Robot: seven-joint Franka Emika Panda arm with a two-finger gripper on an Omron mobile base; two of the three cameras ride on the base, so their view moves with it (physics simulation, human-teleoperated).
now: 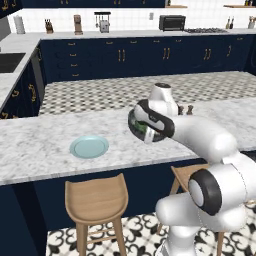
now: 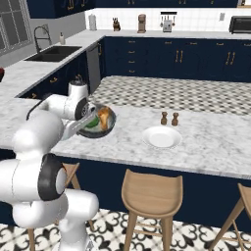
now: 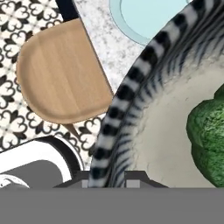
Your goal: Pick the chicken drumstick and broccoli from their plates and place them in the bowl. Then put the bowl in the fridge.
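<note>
Looking along the hand, I saw the deep dark speckled bowl (image 3: 144, 109) with its paler grey inside, its rim running down between the jaws, which were closed narrow on it. The dark green bumpy broccoli (image 3: 210, 131) lay inside. The right base view showed the bowl tilted above the marble surface (image 2: 211, 142), with the golden-brown chicken drumstick (image 2: 104, 117) inside and the white plate (image 2: 162, 137) nearby; the left showed the pale blue plate (image 1: 89, 146).

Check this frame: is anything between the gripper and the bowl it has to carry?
Nothing visible. The gripper is closed on the rim of the bowl, one finger either side. The broccoli and chicken drumstick already lie inside; the light blue plate sits bare beside it.
</note>
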